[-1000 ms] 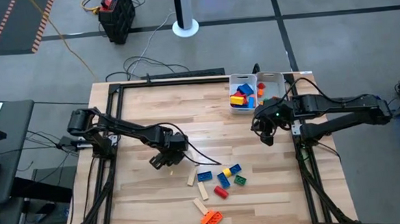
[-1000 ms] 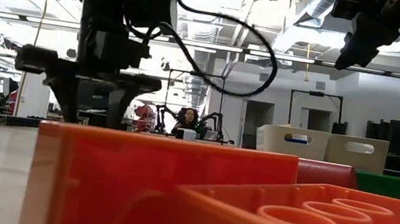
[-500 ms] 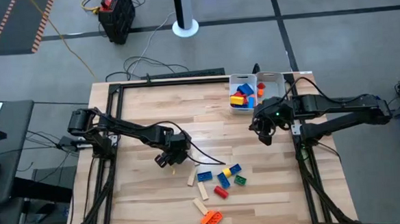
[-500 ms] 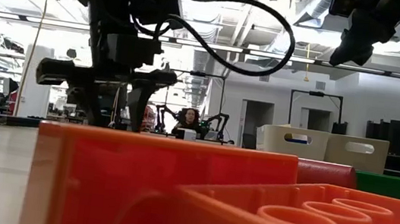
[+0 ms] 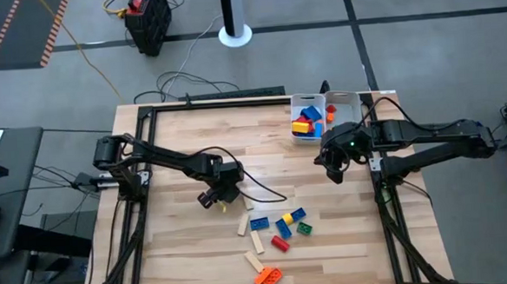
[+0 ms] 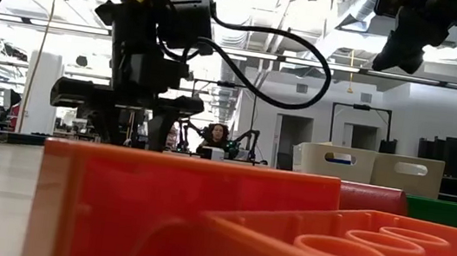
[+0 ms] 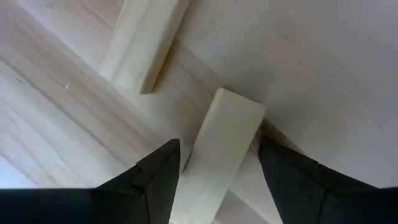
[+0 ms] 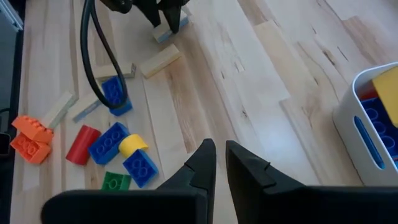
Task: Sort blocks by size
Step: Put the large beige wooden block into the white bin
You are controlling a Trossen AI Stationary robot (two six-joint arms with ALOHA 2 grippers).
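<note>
My left gripper (image 5: 211,200) hangs over the middle of the table, pointing steeply down, half open around a pale wooden bar (image 7: 219,155). A second wooden bar (image 7: 144,43) lies flat on the table just beyond it. Further right lie several loose blocks (image 5: 280,228): blue, yellow, red, green and orange bricks and a few wooden bars. My right gripper (image 5: 333,174) hovers high near the table's right side, shut and holding nothing (image 8: 219,149). In the low view, two orange bricks (image 6: 182,218) fill the foreground and hide my left gripper's fingertips. My left gripper is closing on the wooden bar's two long sides (image 7: 189,168) with its two fingers (image 7: 158,177). The fingers come from above, pointing down, and lie across the bar. The bar's free end (image 7: 239,106) sticks out past the fingers and casts a shadow on the tabletop.
Two white trays stand at the far right; one tray (image 5: 309,122) holds several coloured bricks, and the other tray (image 5: 344,107) sits beside it. A black cable (image 8: 93,62) trails from the left arm over the table. Bare wood spreads on the left and near the far edge.
My left gripper has moved toward the table's right, nearer the loose blocks.
</note>
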